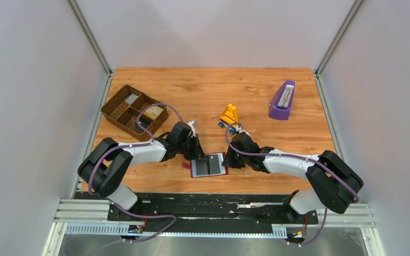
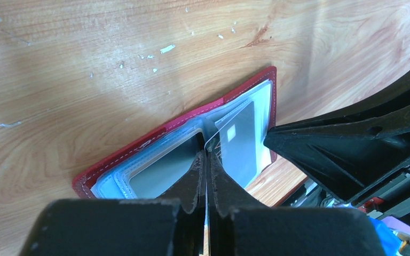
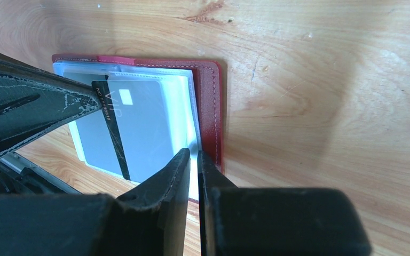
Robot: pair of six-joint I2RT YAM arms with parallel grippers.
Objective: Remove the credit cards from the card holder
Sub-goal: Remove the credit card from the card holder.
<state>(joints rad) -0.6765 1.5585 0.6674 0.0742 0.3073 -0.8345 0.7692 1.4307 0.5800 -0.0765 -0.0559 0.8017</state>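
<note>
Here both arms bend low inward: left pincer (image 2: 207,158) pinches a grey card (image 2: 241,143), right pincer (image 3: 194,158) nips the open card holder (image 3: 211,101) between them.

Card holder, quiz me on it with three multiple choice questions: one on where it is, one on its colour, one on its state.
1. Where does the card holder lie?
A. at the far edge
B. on the near part of the table, between the left fingers and the right fingers
C. held up in the air

2. What colour is its cover?
A. dark red
B. green
C. black

3. What state is it in?
A. shut and snapped
B. standing on edge
C. open flat, clear sleeves facing up

Answers:
1 B, the top view shows it on the wood between both arms' tips.
2 A, both wrist views show a red stitched border.
3 C, the sleeves and a grey card lie exposed.
</note>
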